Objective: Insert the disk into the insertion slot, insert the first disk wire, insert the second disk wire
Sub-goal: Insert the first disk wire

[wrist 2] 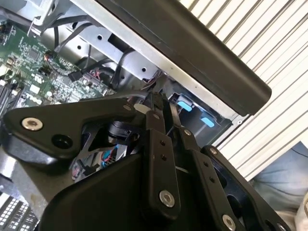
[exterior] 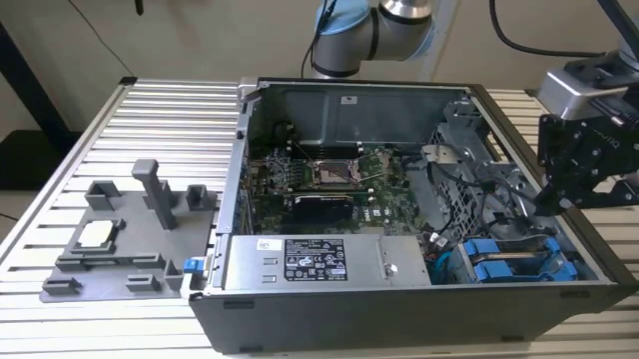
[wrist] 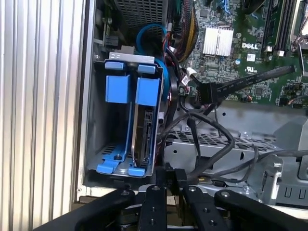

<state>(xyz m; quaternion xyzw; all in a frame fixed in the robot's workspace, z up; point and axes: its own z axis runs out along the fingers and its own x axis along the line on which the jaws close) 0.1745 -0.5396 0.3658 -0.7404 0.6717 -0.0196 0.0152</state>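
The disk [wrist: 143,131] stands on edge in its blue carrier inside the insertion slot [wrist: 94,120] of the grey drive cage, beside a second blue carrier [wrist: 117,89]. In the exterior view both blue fronts [exterior: 494,262] show at the case's near right corner. A black flat wire connector [wrist: 208,91] hangs loose near the cage, with black wires [wrist: 211,139] looping below it. My gripper [wrist: 168,175] hovers just outside the cage's open end, fingers closed on a black wire. It also appears in the second wrist view [wrist 2: 161,109] and over the case's right rim [exterior: 555,203].
The open computer case [exterior: 399,321] lies on a slatted metal table [exterior: 160,120]. A grey box with a white label [exterior: 319,262] sits next to the cage, and the green motherboard [exterior: 330,179] lies behind it. A grey plastic fixture [exterior: 130,239] stands on the exterior view's left.
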